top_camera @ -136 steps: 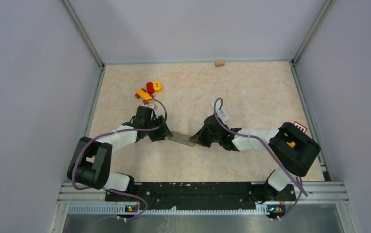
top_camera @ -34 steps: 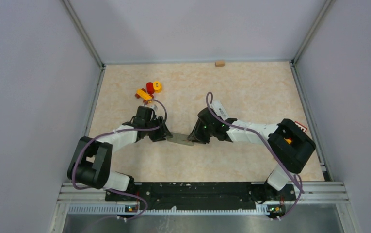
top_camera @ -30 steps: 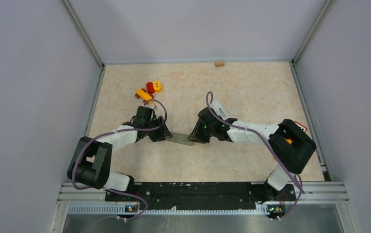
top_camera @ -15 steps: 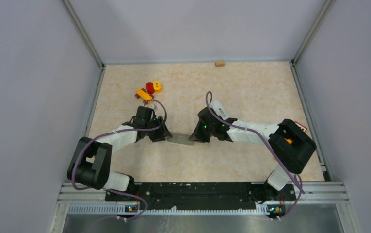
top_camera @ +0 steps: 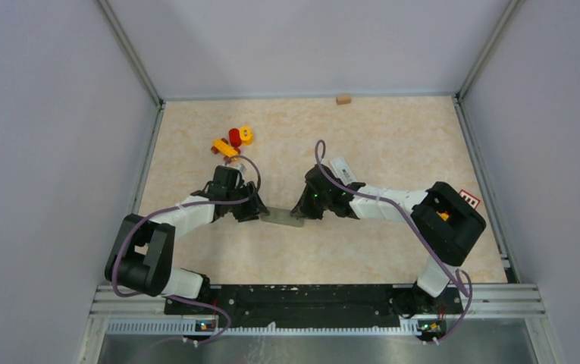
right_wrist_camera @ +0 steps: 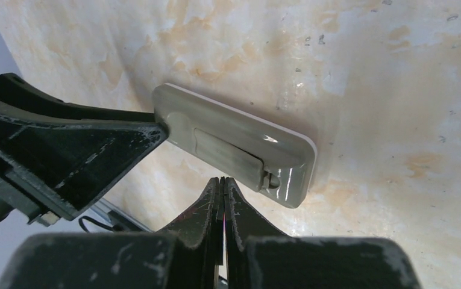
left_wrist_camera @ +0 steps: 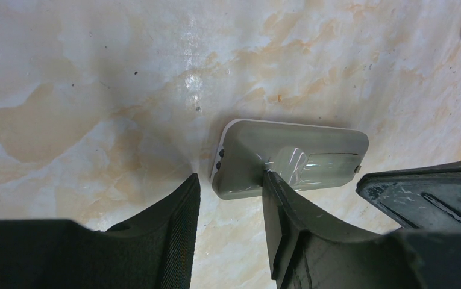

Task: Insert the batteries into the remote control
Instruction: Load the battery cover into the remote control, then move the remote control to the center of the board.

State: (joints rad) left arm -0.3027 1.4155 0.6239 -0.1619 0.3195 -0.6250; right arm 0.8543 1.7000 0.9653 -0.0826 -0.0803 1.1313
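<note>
The grey remote control (top_camera: 283, 218) lies back up on the table between my two grippers, and its battery cover (right_wrist_camera: 225, 150) is in place. My left gripper (left_wrist_camera: 229, 180) stands open at the remote's left end. One finger (left_wrist_camera: 276, 198) rests on the remote's (left_wrist_camera: 291, 158) back and the other is on the table beside it. My right gripper (right_wrist_camera: 222, 180) is shut with nothing in it, its tips right by the cover's latch end (right_wrist_camera: 270, 177). No batteries show in any view.
Chunky red and yellow toy blocks (top_camera: 233, 140) lie behind the left arm. A small tan block (top_camera: 343, 98) sits at the back wall. A red-and-white label (top_camera: 468, 199) lies at the table's right edge. Walls close in the table on three sides.
My right gripper has closed its jaws and edged a little left toward the remote. The left gripper and the remote have not moved.
</note>
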